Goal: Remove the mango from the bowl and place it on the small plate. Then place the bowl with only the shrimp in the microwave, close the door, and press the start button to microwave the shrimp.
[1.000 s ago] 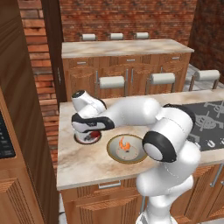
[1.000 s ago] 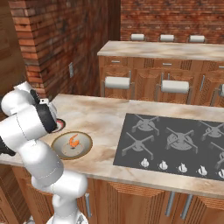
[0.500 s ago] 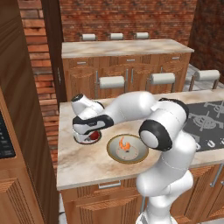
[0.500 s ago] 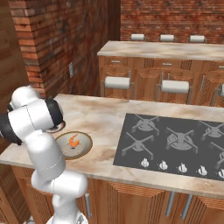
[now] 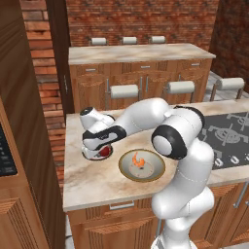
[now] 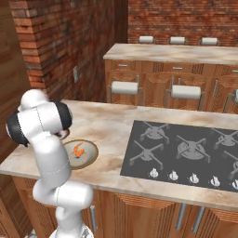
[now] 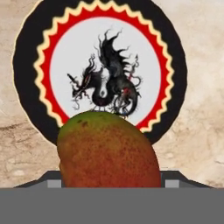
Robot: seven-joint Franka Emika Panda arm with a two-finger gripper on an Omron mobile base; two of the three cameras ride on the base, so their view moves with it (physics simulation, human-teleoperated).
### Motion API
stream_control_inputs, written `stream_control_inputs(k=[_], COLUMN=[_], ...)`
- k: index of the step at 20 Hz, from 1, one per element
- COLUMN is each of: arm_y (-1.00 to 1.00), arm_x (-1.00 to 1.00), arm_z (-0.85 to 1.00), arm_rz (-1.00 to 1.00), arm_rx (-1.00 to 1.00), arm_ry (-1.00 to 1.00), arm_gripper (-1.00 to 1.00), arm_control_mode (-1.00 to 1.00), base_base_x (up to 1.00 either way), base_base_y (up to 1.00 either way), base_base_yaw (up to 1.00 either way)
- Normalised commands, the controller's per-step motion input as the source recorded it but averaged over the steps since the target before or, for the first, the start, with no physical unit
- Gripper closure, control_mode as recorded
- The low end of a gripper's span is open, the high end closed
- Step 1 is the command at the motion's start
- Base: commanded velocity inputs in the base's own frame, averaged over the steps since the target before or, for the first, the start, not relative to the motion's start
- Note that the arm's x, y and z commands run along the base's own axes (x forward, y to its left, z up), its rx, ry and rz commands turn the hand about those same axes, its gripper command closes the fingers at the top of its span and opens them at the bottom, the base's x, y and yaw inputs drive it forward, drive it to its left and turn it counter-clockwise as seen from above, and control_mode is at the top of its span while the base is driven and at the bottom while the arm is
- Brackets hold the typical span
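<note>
The white arm reaches forward and left across the tabletop (image 5: pixel 97 185), its wrist bent so the hand hangs low over the small plate (image 7: pixel 26 65). The fingers (image 5: pixel 100 151) are spread wide around the mango (image 7: pixel 107 148) and grasp it; in the hand view the fruit sits between them just above the plate's near rim. Right of the plate, just beside it, the bowl (image 5: pixel 142 165) rests on the tabletop with the orange shrimp (image 5: pixel 139 159) lying inside.

the mango (image 7: pixel 107 148) by the claw looked matt and speckled; the small plate (image 7: pixel 175 65) beneath looked glossy, the counter (image 5: pixel 97 180) polished stone.
</note>
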Motion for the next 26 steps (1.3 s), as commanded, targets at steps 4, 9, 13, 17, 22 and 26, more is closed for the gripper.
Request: stream_control_inputs(k=[4, 9, 13, 17, 22, 26], arm_y=[0.00, 0.06, 0.00, 0.00, 0.11, 0.01], arm_x=[0.35, 0.28, 0.12, 0.11, 0.08, 0.01], arm_z=[-0.19, -0.15, -0.10, -0.06, -0.06, 0.00], arm_rz=[0.00, 0.00, 0.00, 0.00, 0.00, 0.00], arm_rx=[0.00, 0.00, 0.01, 0.02, 0.00, 0.00], arm_ry=[0.00, 0.00, 0.00, 0.00, 0.00, 0.00], arm_gripper=[1.00, 1.00, 1.00, 1.00, -1.00, -1.00], arm_control_mode=[-1.00, -1.00, -1.00, -1.00, -1.00, -1.00], base_base_x=[0.00, 0.00, 0.00, 0.00, 0.00, 0.00], base_base_y=[0.00, 0.00, 0.00, 0.00, 0.00, 0.00], base_base_yaw=[0.00, 0.00, 0.00, 0.00, 0.00, 0.00])
